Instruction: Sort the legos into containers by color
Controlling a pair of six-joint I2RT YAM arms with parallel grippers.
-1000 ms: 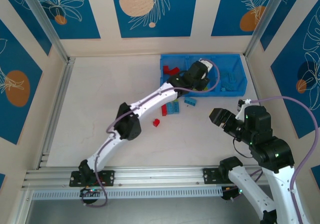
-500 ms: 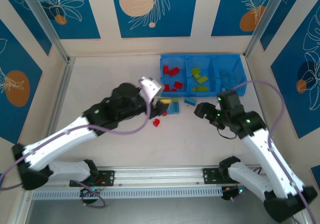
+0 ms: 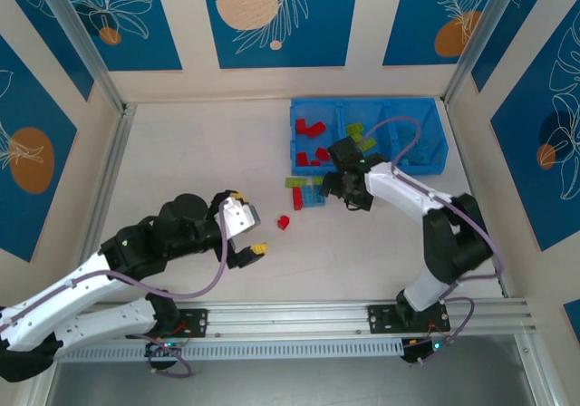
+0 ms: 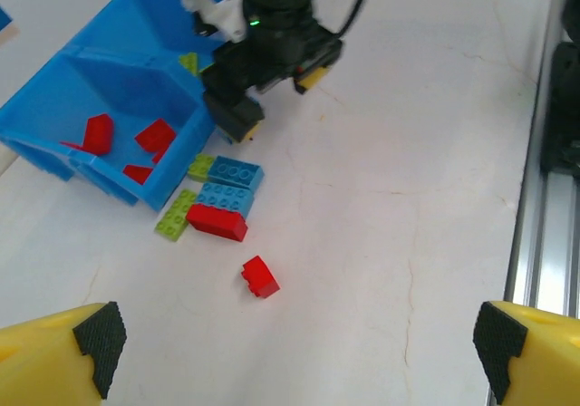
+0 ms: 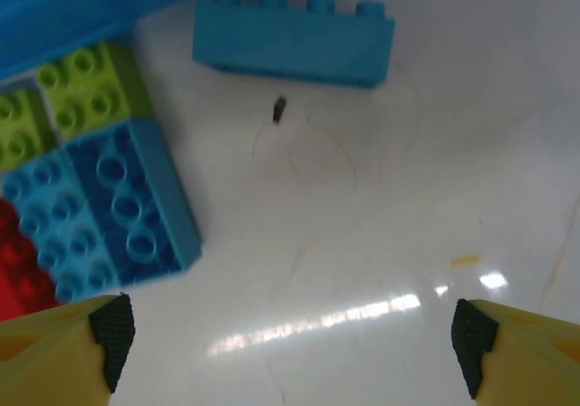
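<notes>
the left gripper (image 4: pixel 294 338) hangs over the open surface (image 4: pixel 408 207), its jaws wide apart and holding nothing. the right gripper (image 5: pixel 290 347) sits low by the tray's near wall, its jaws also apart and empty. a long blue brick (image 5: pixel 294 34) lies on the surface just ahead of it.

the blue tray (image 4: pixel 136 71) has three compartments in a row. seen from the left wrist, the end compartment, leftmost in the top view, holds five red bricks (image 4: pixel 156 136) that can be counted. the middle one shows one green brick (image 4: pixel 188 62), and the right arm covers the rest of it. in the top view the third compartment holds light blue pieces (image 3: pixel 417 145), too small to count.

six bricks lie loose on the surface in the left wrist view. two green bricks (image 4: pixel 174 217), two blue bricks (image 4: pixel 234 172) and one red brick (image 4: pixel 217 222) are packed together, touching, just beside the tray's wall. one small red brick (image 4: pixel 260 276) lies alone, a little apart from that cluster, toward the left gripper.
</notes>
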